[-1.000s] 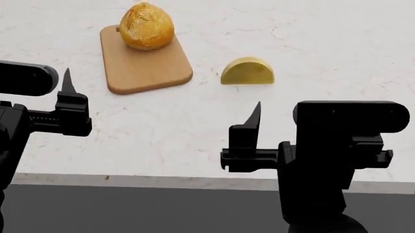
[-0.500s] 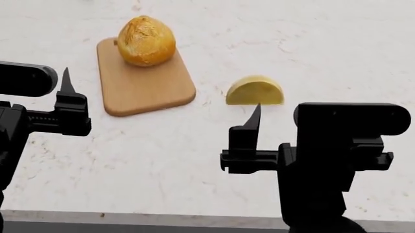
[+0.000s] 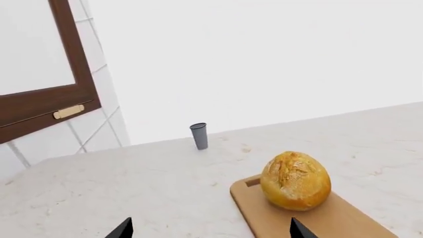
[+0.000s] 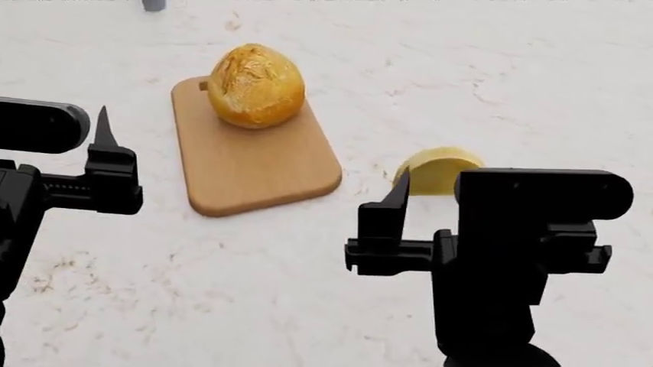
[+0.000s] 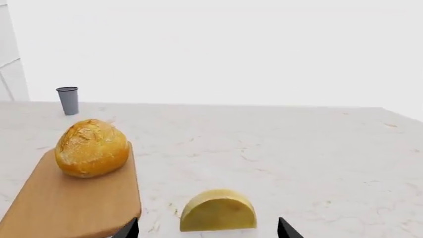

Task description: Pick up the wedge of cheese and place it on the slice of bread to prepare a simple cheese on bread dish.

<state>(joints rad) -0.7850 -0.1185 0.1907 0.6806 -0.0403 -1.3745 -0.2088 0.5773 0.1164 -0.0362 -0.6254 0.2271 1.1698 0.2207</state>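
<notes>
Cheese and bread are well apart, so nothing of the task is done yet. The wedge of cheese (image 4: 441,170) stands on the pale marble surface (image 4: 255,275) to the right, partly hidden behind the right gripper (image 4: 398,200), untouched. The slice of bread (image 4: 256,85), really a round crusty loaf, sits at the far end of the wooden cutting board (image 4: 260,164) to the left. The right gripper's jaws stand wide apart with nothing between them, and the left gripper (image 4: 104,138), off at the left edge, looks just as open and empty. By my reckoning, reaching, gripping, lifting and setting down are all left. The head view shows only one blade of each gripper; the right wrist view shows both tips flanking the cheese's flat face, lined up for an approach. The wrist views also take in a small grey cup (image 5: 68,100) at the far side, and the left one a brown-framed cabinet (image 3: 46,74).
</notes>
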